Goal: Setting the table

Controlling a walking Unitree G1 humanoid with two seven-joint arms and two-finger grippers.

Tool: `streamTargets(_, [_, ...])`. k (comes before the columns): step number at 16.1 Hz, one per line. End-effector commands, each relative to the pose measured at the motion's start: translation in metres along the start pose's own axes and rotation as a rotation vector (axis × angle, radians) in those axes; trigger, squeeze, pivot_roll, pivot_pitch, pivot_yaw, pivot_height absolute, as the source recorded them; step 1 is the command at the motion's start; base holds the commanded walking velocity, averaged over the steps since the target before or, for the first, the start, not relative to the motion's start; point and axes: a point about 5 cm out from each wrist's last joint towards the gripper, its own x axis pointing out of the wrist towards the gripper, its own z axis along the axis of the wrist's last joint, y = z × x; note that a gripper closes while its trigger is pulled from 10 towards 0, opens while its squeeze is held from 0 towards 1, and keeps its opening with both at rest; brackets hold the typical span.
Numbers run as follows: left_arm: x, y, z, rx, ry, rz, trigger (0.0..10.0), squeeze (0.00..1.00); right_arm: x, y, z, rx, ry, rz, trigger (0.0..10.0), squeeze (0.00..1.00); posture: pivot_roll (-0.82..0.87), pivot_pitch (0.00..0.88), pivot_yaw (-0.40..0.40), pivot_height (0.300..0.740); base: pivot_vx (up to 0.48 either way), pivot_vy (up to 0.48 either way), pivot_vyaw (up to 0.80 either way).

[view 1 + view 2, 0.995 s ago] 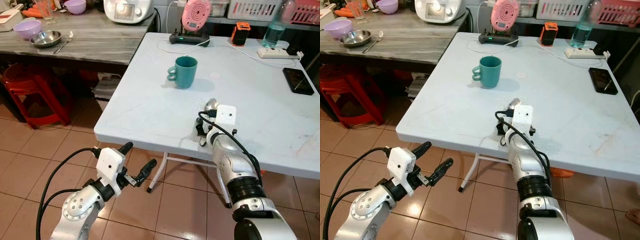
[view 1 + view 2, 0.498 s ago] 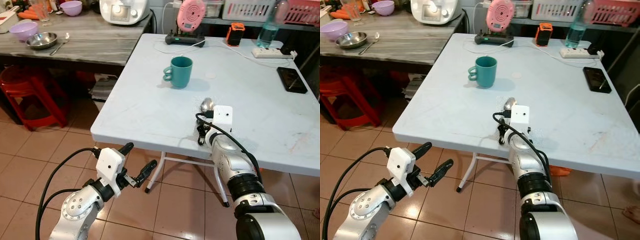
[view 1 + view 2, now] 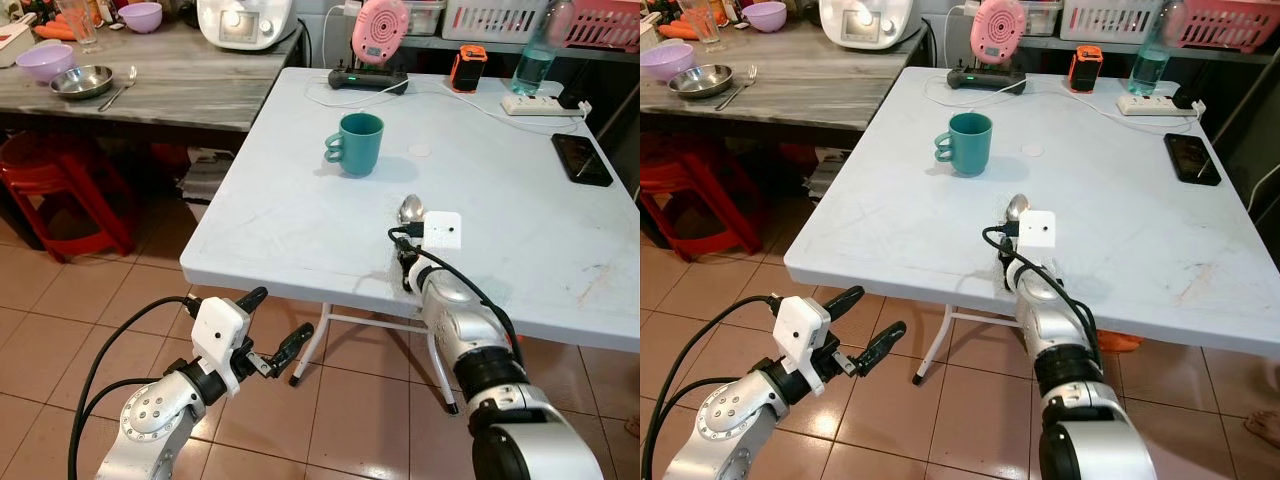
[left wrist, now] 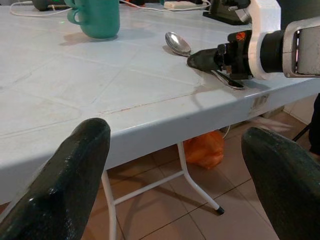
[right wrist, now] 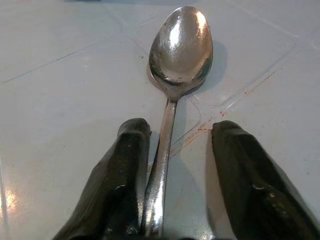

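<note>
Two grippers show: the left gripper (image 3: 268, 330), jaws wide, hangs over the floor tiles (image 3: 60, 330) below the desk (image 3: 300, 210) edge. Beyond it stands a teal mug (image 3: 357, 143). The right gripper (image 5: 172, 150) hovers low over the desk, jaws parted either side of the spoon (image 5: 177, 65) handle, its bowl just ahead.

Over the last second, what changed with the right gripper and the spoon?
The right gripper's jaws partly closed around the spoon handle. The camera shifted slightly; the spoon still lies flat on the white table, and the right gripper stays low over its handle, fingers partly open on either side. The teal mug hasn't moved. The left gripper still hangs open below the table edge.
</note>
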Motion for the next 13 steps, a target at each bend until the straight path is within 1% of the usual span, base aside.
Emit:
streamTargets(1, [-0.0021, -0.0015, 0.0018, 0.010, 0.001, -0.016, 10.0, 0.00, -0.0060, 0.0024, -0.0415, 0.006, 0.163, 0.016, 0.0, 0.00, 0.04, 0.119, 0.031, 0.740, 0.000, 0.000, 0.00])
streamTargets(4, [-0.0008, -0.0024, 0.0018, 0.009, -0.001, -0.030, 10.0, 0.00, -0.0061, -0.0018, -0.0423, 0.011, 0.162, 0.004, 0.0, 0.00, 0.04, 0.119, 0.031, 0.740, 0.000, 0.000, 0.00])
streamTargets(10, [0.0022, -0.0025, 0.0019, 0.011, -0.006, -0.031, 10.0, 0.00, -0.0066, -0.0003, -0.0415, 0.034, 0.144, -0.003, 0.0, 0.00, 0.04, 0.110, 0.032, 0.740, 0.000, 0.000, 0.00])
streamTargets(13, [0.0041, -0.0005, 0.0028, 0.014, -0.019, -0.016, 10.0, 0.00, -0.0091, -0.0032, -0.0423, 0.054, 0.130, -0.018, 0.0, 0.00, 0.05, 0.094, 0.025, 0.740, 0.000, 0.000, 0.00])
